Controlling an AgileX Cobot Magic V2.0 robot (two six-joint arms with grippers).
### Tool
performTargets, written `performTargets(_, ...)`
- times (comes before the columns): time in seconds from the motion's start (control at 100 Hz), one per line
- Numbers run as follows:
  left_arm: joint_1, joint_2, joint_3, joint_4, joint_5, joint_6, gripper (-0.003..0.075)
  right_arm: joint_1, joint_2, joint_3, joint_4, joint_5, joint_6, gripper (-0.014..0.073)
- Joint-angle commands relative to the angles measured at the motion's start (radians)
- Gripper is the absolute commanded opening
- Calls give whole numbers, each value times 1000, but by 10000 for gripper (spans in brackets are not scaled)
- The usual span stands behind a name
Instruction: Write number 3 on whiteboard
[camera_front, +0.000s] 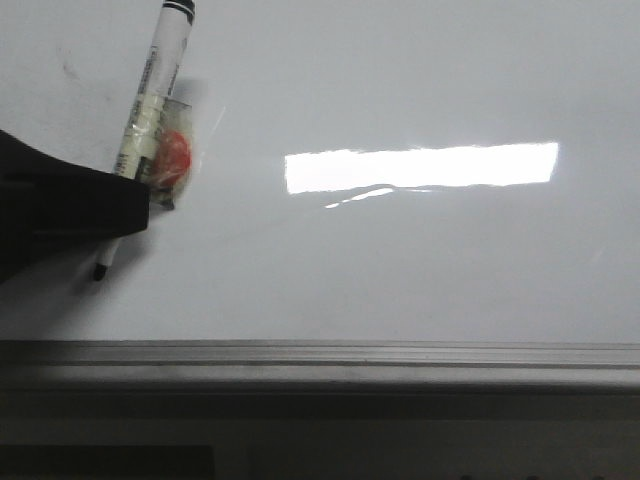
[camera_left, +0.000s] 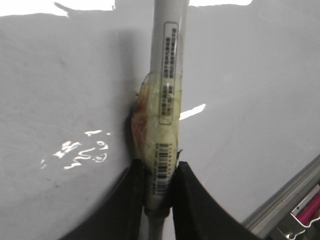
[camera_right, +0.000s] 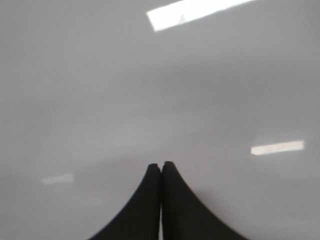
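The whiteboard (camera_front: 400, 260) is glossy white and fills most of the front view. Its grey frame strip (camera_front: 320, 352) runs along the near edge. No drawn number 3 shows on it. My left gripper (camera_front: 130, 195) is at the far left, shut on a white marker (camera_front: 150, 90) wrapped in yellowish tape with a red piece (camera_front: 173, 158) attached. The marker's black tip (camera_front: 100, 272) is at the board surface. The left wrist view shows the jaws (camera_left: 160, 167) clamped on the marker barrel (camera_left: 170, 75). My right gripper (camera_right: 161, 165) is shut and empty over bare board (camera_right: 150, 75); it is out of the front view.
A bright lamp reflection (camera_front: 420, 167) lies across the board's middle. A faint dark smudge (camera_front: 70, 68) sits at the far left. In the left wrist view the frame strip (camera_left: 285, 200) runs past the jaws, with a pink object (camera_left: 310, 212) beyond it.
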Motion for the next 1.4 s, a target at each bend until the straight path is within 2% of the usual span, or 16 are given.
performTargets(0.0, 5, 6, -18, 46, -4, -5, -20, 91, 44, -43, 11, -58, -26, -66)
performTargets(0.24, 5, -44, -18, 287, -62, -3, -20, 377, 192, -84, 11, -143, -202, -66)
performTargets(0.43, 5, -50, -18, 494, -64, 23, -20, 566, 342, -172, 11, -155, -240, -37)
performTargets(0.5, 5, -50, -18, 530, -64, 63, -20, 653, 405, -214, 11, -157, -250, 58)
performTargets(0.62, 5, -50, -18, 556, -69, 161, -20, 810, 519, -286, 11, -184, -257, 330)
performTargets(0.67, 5, -50, -18, 558, -79, 192, -20, 866, 574, -316, 11, -194, -257, 398)
performTargets(0.72, 5, -50, -18, 558, -93, 220, -20, 913, 618, -345, 5, -210, -268, 417)
performTargets(0.839, 5, -50, -18, 586, -116, 245, -20, 974, 722, -411, 2, -246, -291, 416)
performTargets(1.049, 5, -50, -18, 620, -116, 245, -20, 976, 832, -488, 2, -269, -291, 416)
performTargets(1.239, 5, -50, -18, 620, -116, 245, -20, 976, 847, -504, 2, -265, -291, 412)
performTargets(1.309, 5, -50, -18, 620, -116, 245, -20, 976, 847, -504, 2, -260, -291, 340)
performTargets(1.339, 5, -50, -18, 621, -116, 245, -20, 976, 847, -504, 2, -260, -291, 279)
performTargets(1.389, 5, -50, -18, 622, -116, 245, -20, 976, 847, -504, 2, -260, -291, 112)
